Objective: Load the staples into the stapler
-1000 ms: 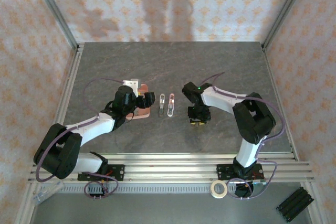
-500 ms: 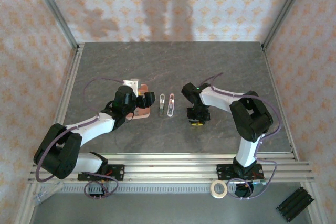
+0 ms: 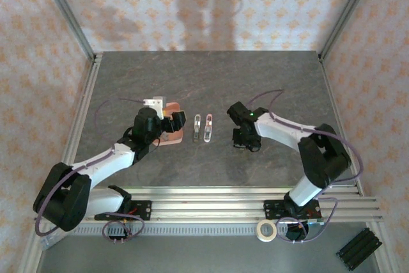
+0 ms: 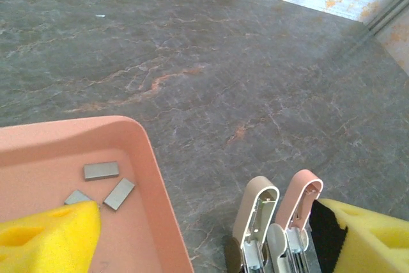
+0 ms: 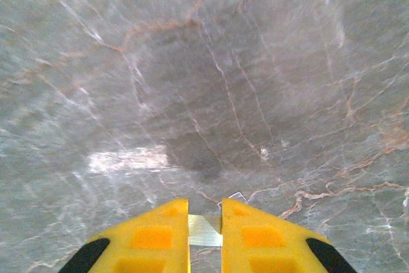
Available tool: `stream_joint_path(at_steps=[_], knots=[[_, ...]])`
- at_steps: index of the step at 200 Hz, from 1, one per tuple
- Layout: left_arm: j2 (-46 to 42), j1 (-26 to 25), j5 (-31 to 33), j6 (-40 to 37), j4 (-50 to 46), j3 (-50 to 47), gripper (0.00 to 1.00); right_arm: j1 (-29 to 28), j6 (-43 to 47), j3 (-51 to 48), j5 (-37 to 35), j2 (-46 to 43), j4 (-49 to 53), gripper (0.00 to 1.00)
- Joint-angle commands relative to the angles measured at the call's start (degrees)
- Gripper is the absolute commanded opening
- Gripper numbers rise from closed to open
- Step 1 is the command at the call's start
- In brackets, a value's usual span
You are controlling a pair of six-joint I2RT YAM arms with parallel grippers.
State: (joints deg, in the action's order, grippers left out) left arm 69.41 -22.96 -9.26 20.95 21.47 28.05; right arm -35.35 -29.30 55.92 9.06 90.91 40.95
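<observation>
The stapler [image 3: 208,127] is laid open mid-surface for loading — a staple strip [image 5: 204,231] is clamped in the jaws of the right gripper [image 5: 204,214] to its right, the left gripper [image 4: 204,238] held wide open over the tray [image 4: 156,183] of staples [image 4: 102,171].

Grey marbled table [image 3: 268,87] with salmon-pink tray [image 4: 160,209] and stapler [image 4: 255,218]

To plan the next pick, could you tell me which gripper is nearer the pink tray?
Left. The left gripper hangs over the tray's edge; the right gripper is beyond the stapler.
</observation>
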Motion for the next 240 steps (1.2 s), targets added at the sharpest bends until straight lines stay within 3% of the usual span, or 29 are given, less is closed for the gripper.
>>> stream_joint_path(at_steps=[1, 102, 141, 240], knots=[[-1.69, -0.20, 2.95, 0.50, 1.53, -1.91, 0.87, -1.61, -3.46, -1.72, -4.80, -3.14, -5.49, 0.15], [-7.66, 0.11, 8.10, 2.00, 4.96, -10.21, 1.00, -12.42, -9.02, -2.69, -13.63, -5.27, -15.45, 0.14], [-9.90, 0.23, 8.92, 1.73, 7.23, -13.29, 1.00, -16.50, -10.57, -2.17, -16.07, -4.39, -18.38, 0.15], [-11.54, 0.46, 14.86, -1.02, 6.35, -14.62, 1.00, -17.37, -9.20, 8.72, -14.37, 7.09, -16.25, 0.14]])
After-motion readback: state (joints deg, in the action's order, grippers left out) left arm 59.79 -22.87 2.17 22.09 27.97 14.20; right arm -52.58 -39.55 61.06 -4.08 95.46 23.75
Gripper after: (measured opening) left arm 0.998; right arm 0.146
